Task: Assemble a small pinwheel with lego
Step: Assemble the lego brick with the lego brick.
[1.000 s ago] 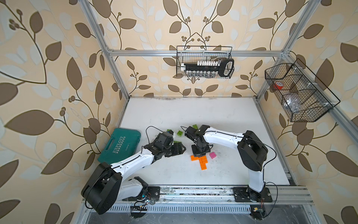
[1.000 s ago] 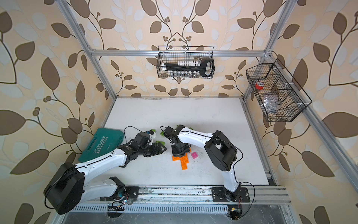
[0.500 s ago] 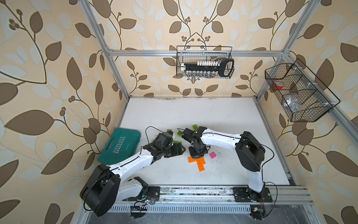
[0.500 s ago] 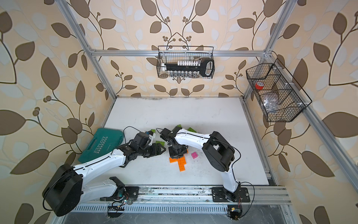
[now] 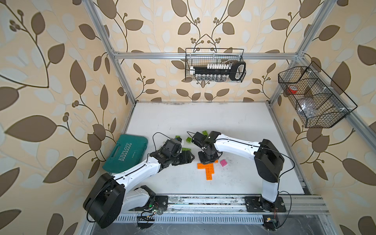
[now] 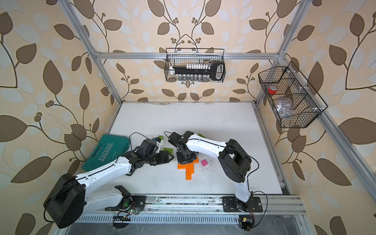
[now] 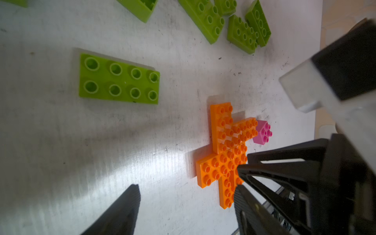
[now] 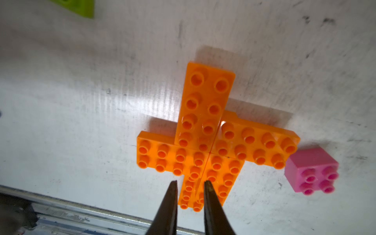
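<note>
Orange cross (image 5: 208,169) (image 6: 188,168) (image 7: 224,154) (image 8: 213,142) is made of oblong orange lego bricks joined flat with studs up, and sits on the white table (image 5: 183,122) in the near-centre. Pink brick (image 5: 223,163) (image 6: 204,162) (image 7: 263,133) (image 8: 312,171) lies studs up just beside the cross's right arm; can't tell if they touch. Right gripper (image 5: 207,159) (image 6: 186,158) (image 8: 190,182) points down over the cross and hides its far part in both top views. In the right wrist view its jaws stand parted by a narrow gap with nothing between them, tips over orange studs; contact unclear. Left gripper (image 5: 188,157) (image 6: 168,156) (image 7: 186,187) is low, just left of the cross, jaws spread wide and empty. One lime-green brick (image 7: 119,80) (image 5: 185,149) lies flat, studs up, apart from the cross, far-left of it by the left gripper. More lime-green bricks (image 7: 234,22) (image 5: 189,140) are scattered farther back, some tipped over. Teal case (image 5: 127,153) (image 6: 106,151) lies closed at the table's left edge, well apart from the lego.
</note>
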You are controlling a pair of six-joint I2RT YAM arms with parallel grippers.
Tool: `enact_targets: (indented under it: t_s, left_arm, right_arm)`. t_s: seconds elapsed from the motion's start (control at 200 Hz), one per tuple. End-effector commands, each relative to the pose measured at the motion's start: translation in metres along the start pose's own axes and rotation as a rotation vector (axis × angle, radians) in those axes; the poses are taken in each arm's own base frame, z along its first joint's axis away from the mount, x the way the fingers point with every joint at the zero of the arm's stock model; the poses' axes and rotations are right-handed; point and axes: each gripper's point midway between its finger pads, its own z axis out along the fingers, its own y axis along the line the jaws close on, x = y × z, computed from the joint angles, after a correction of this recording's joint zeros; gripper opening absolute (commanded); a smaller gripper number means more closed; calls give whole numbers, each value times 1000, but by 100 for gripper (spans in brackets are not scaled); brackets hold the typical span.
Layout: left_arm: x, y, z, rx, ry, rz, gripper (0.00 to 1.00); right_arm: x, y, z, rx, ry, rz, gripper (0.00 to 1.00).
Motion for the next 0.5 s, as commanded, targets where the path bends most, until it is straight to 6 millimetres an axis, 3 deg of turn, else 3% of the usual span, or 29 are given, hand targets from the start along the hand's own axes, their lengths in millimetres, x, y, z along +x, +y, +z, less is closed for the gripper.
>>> enact_targets:
  t_s: [0.0, 0.295, 0.495]
  left_arm:
    - [-11, -19, -1, -2, -21, 93, 75]
    - [11, -65, 27, 14, 30, 225, 75]
    - [26, -80, 40, 38, 37, 224, 74]
  right_arm:
    - [-2, -15, -16, 20, -55, -20, 23]
    - [12, -79, -14, 109, -52, -14, 36]
    - [15, -97, 1, 128, -7, -47, 45]
